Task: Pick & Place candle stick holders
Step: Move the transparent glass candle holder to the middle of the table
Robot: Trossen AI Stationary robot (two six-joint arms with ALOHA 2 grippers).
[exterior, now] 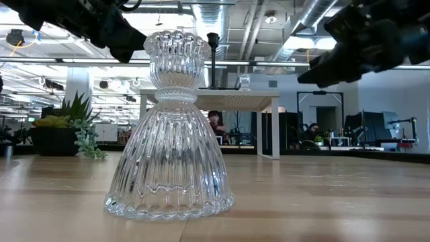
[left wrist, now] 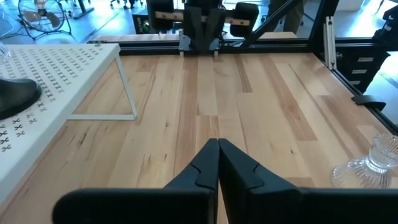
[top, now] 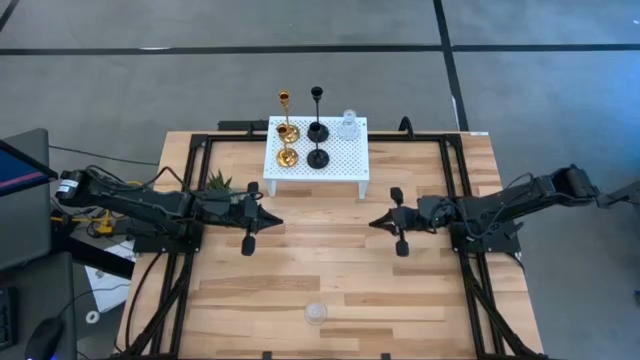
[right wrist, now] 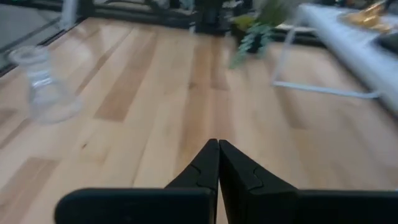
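A white perforated stand (top: 340,160) at the table's far middle carries two gold holders (top: 287,130), two black holders (top: 317,130) and one clear glass holder (top: 347,125), each standing on its round base. A second clear glass holder (top: 316,313) stands on its base on the wood near the table's front edge; it also shows in the low view (exterior: 169,128), the left wrist view (left wrist: 372,162) and the right wrist view (right wrist: 45,87). My left gripper (top: 277,221) is shut and empty above the table's middle left. My right gripper (top: 374,223) is shut and empty at the middle right, facing the left one.
A small green plant in a dark pot (top: 218,184) stands left of the white stand, close to my left arm. Black frame rails (top: 455,190) run along the table's sides. Bare wood lies between the grippers and the front edge.
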